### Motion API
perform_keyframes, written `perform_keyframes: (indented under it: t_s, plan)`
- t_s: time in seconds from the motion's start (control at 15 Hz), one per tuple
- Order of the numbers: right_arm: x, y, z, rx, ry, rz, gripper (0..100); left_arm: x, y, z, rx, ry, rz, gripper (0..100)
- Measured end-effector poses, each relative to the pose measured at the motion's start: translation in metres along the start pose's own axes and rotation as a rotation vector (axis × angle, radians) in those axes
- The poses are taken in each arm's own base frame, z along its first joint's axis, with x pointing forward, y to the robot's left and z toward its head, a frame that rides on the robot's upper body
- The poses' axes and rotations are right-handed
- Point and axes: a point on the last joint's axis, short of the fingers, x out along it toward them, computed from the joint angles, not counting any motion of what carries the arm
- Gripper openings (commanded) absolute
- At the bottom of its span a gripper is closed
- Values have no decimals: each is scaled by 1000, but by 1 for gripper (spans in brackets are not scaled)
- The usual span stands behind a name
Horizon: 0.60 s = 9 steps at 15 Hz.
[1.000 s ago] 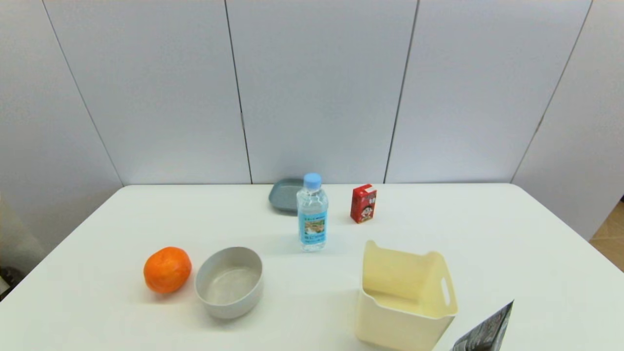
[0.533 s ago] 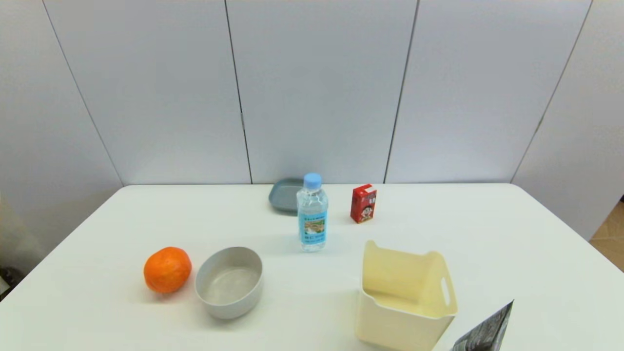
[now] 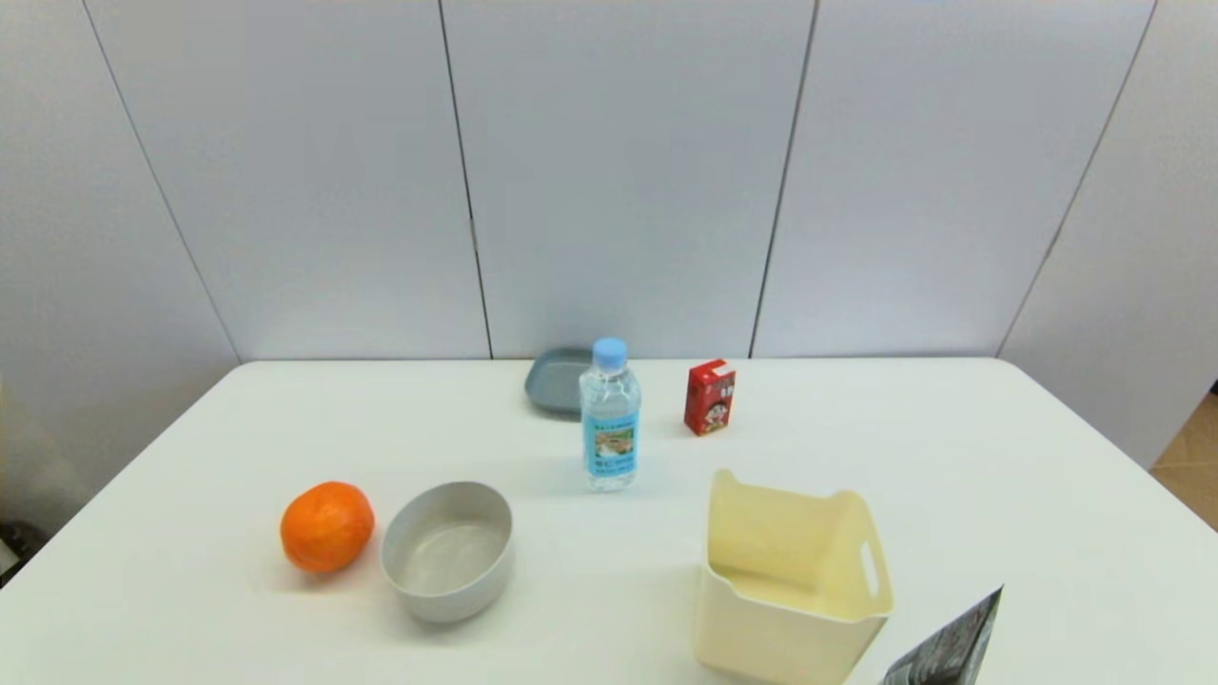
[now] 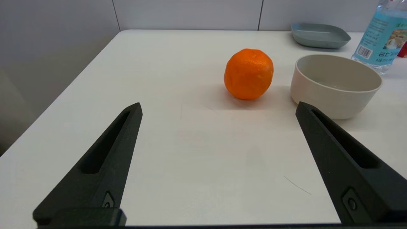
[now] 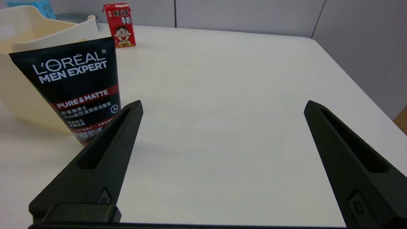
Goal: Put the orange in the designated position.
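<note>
Nearest the left wrist camera, the left gripper (image 4: pixel 217 109) hangs low over the white table (image 4: pixel 197 165) with its two black fingers (image 4: pixel 105 159) spread wide and nothing between them. Beyond the fingertips, clear of them, the orange (image 4: pixel 248 73) sits on bare tabletop at the robot's left, just beside the grey bowl (image 4: pixel 336 83) but apart from it. It looks firm, round and fairly heavy for its size, with dimpled skin that should give the pads some bite; being a ball, it may roll if nudged off centre. A grasp across its widest girth, fingers on opposite sides, seems safest, with moderate squeeze to avoid bruising. Farther back stand the water bottle (image 3: pixel 609 419) and the grey-blue plate (image 4: pixel 320 35). At the right, the right gripper (image 5: pixel 222 106) is parked, likewise spread and holding nothing, near the black tube (image 5: pixel 74 86) and the cream bin (image 3: pixel 795 580).
</note>
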Motion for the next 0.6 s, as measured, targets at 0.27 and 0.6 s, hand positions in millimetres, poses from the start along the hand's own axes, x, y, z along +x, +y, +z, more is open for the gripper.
perform_keyframes:
  t_s: [0.27,0.6]
  plan:
    - [0,0,0,0,0,0,100,0,0,0,-3,1,2,100]
    - [0,0,0,0,0,0,100,0,0,-1,-6,4,2,100]
